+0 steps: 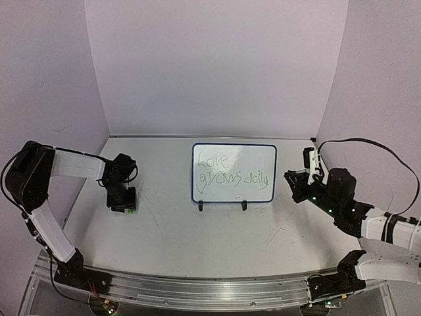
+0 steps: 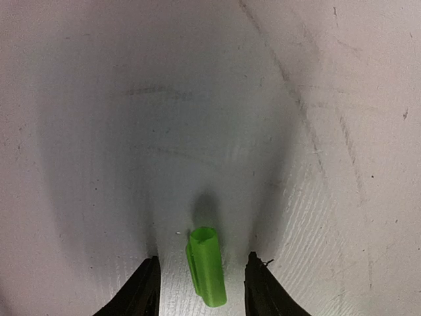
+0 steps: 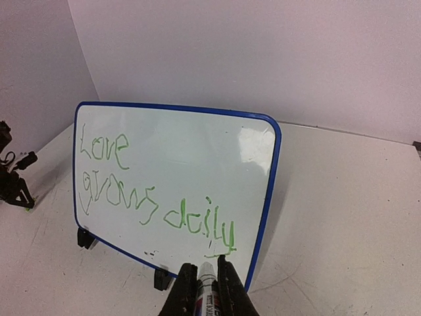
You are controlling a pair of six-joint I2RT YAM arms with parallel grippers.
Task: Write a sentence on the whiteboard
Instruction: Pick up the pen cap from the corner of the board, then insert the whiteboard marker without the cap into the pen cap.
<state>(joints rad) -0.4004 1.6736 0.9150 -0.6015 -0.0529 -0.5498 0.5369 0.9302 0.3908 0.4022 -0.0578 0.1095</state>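
The whiteboard [image 1: 260, 158] stands mid-table [image 1: 197, 237] on its two black feet. It is propped and tilted back, so its face is turned towards the arms and a pen can reach it from the near side. The sentence [image 1: 227, 172] fills the left and lower part in green: "Love" above, "grows daily" below. As the words read whole, the writing looks finished. There is bare table on both sides of the board and in front of it, while the back wall is close behind, so any retreat is best made towards the near edge.

The right gripper [image 3: 206, 264] is clenched on the marker [image 3: 208, 284], whose tip points at the board's lower right, under "daily". The wrist view does not settle whether the tip touches. From above, the claw sits just off the board's right rim, apparently apart from it.

The left gripper [image 2: 202, 258] hangs low over the table, well to the left of the board. Its fingers are released and straddle a green cap [image 2: 207, 273], with a gap showing on each side. I take it that the cap was parked there clear of the writing, ready for recapping.
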